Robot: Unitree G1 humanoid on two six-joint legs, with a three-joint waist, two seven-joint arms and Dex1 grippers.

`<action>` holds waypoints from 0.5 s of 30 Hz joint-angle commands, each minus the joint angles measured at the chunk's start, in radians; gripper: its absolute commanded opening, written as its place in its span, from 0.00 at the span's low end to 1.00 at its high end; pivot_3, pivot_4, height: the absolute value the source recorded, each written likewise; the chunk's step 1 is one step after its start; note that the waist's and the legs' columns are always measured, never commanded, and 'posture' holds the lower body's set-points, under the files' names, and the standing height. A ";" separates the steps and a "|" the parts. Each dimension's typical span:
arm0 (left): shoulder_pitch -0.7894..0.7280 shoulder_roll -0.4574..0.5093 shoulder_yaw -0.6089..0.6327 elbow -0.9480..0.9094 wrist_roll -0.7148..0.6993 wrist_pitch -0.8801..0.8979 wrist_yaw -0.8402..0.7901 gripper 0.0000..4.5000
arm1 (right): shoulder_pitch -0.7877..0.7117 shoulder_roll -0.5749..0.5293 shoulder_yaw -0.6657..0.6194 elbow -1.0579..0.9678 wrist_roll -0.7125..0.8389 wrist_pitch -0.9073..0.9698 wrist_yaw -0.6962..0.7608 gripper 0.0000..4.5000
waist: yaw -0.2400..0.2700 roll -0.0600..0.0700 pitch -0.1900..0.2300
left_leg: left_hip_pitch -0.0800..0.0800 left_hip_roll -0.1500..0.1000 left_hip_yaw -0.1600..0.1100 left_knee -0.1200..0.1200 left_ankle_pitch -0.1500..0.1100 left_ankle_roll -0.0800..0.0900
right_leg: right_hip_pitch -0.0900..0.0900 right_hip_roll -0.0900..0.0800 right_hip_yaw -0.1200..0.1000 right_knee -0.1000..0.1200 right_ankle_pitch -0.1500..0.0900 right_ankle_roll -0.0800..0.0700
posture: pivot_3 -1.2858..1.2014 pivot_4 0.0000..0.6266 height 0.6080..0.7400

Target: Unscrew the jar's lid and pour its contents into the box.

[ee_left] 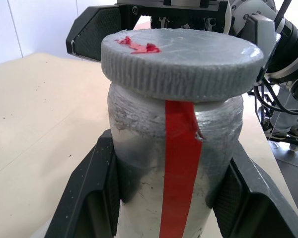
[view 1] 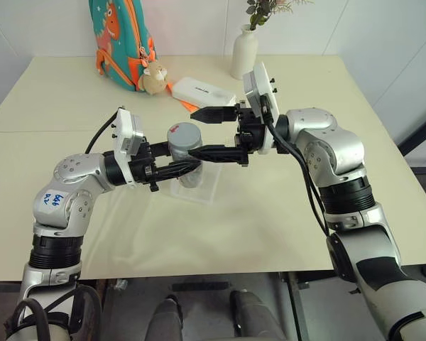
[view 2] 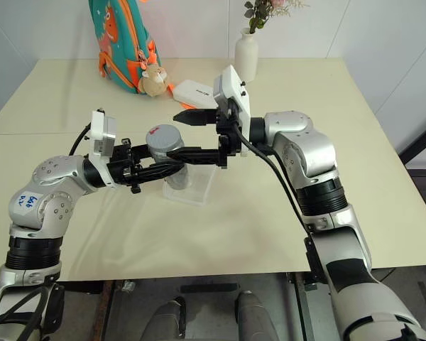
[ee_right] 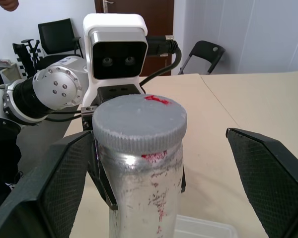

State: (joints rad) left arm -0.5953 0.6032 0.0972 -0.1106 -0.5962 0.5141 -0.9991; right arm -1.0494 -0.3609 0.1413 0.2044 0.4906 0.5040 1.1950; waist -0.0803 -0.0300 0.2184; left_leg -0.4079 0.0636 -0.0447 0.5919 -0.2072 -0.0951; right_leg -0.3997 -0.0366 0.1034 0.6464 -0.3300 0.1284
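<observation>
My left gripper point(view 1: 187, 165) is shut on the jar point(view 1: 187, 153), a cloudy clear cylinder with a red strip down its side point(ee_left: 179, 163). It holds the jar upright high above the box point(view 1: 207, 186), a shallow clear tray on the table. The grey lid point(ee_left: 181, 54) with a small red mark sits on top of the jar. Coming in level from the right, my right gripper point(view 1: 191, 133) is open, one black finger point(ee_right: 44, 188) on each side of the jar's top, neither pressing the lid. The contents cannot be made out through the cloudy wall.
At the back of the cream table point(view 1: 291, 213) stand a white vase point(view 1: 244, 52) with flowers, a white case point(view 1: 202, 91), a teal and orange backpack point(view 1: 121, 39) and a small plush toy point(view 1: 154, 78). The table's front edge point(view 1: 220, 273) lies close below my arms.
</observation>
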 commanded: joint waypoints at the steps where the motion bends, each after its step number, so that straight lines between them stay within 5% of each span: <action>1: 0.002 0.013 0.017 -0.032 -0.013 -0.013 -0.009 0.43 | 0.000 -0.013 -0.037 -0.018 0.014 -0.001 0.005 1.00 | 0.000 0.000 0.000 | 0.000 0.000 0.000 0.000 0.000 0.000 | 0.000 0.000 0.000 0.000 0.000 0.000 | 0.52 0.24 1.00; 15: 0.010 0.023 0.017 -0.038 -0.010 -0.014 -0.019 0.43 | 0.004 -0.004 -0.059 -0.096 0.101 0.070 0.023 1.00 | 0.000 0.000 0.000 | 0.000 0.000 0.000 0.000 0.000 0.000 | 0.000 0.000 0.000 0.000 0.000 0.000 | 0.52 0.24 1.00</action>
State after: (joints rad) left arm -0.5748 0.6133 0.0977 -0.1128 -0.5961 0.5144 -1.0087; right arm -1.0183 -0.3740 0.1103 0.1509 0.5575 0.5696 1.2211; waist -0.0800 -0.0300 0.2184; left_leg -0.4079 0.0636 -0.0448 0.5920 -0.2072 -0.0951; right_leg -0.3997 -0.0366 0.1035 0.6466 -0.3300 0.1284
